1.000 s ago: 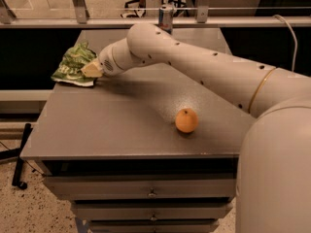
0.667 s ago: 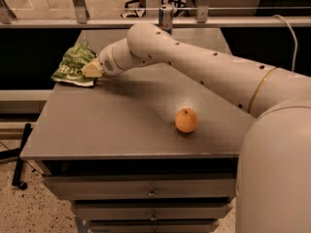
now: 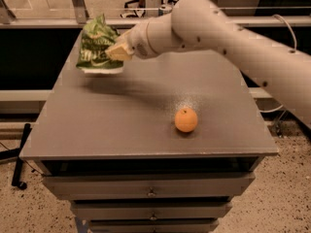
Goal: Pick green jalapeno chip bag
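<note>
The hand point(image 3: 118, 52) is closed on the bag point(image 3: 95, 46), which hangs above the worktop point(image 3: 121, 130) without touching it, well apart from the orange point(image 3: 186, 120), behind it and to its left.

Your gripper point(image 3: 112, 53), above the table's back left corner, pinches the green jalapeno chip bag point(image 3: 96, 45) between matt, pale tan fingers point(image 3: 121, 50) that look like rubber or plastic. The bag is thin, crinkled film with a glossy green face that catches the light along its creases. Your arm point(image 3: 218, 28) wears a smooth white plastic shell with a soft sheen. The table point(image 3: 121, 130) has a flat, matt grey top with a faintly grainy look. The orange point(image 3: 186, 120) shows dull, finely dimpled skin. The floor point(image 3: 286, 198) is speckled, like stone.
</note>
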Controlling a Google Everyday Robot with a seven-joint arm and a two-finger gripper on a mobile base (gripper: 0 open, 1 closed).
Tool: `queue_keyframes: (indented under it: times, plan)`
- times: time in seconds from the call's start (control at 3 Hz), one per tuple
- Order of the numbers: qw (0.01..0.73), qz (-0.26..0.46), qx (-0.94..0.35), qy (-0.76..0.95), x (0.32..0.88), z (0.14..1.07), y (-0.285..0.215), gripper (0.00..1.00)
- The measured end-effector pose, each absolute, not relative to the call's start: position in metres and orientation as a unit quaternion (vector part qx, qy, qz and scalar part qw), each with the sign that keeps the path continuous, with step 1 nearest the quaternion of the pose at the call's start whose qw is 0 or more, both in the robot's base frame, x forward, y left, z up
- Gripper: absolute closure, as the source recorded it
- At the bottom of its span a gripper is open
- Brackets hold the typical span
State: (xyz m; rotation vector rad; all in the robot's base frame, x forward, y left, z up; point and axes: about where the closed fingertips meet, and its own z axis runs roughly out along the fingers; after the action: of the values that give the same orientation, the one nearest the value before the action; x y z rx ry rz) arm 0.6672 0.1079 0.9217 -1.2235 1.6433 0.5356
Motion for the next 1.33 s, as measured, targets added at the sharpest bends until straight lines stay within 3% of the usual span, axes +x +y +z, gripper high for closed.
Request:
queue_keyframes:
  times: [0.33,0.67,1.33]
  plan:
    - [0.517,0.195,-0.519,0.652,0.652,0.96,0.068,0.61]
    - [0.534,0.199,-0.52,0.637,0.647,0.975,0.049,0.6]
    - [0.537,0.283,-0.518,0.602,0.64,0.981,0.059,1.0]
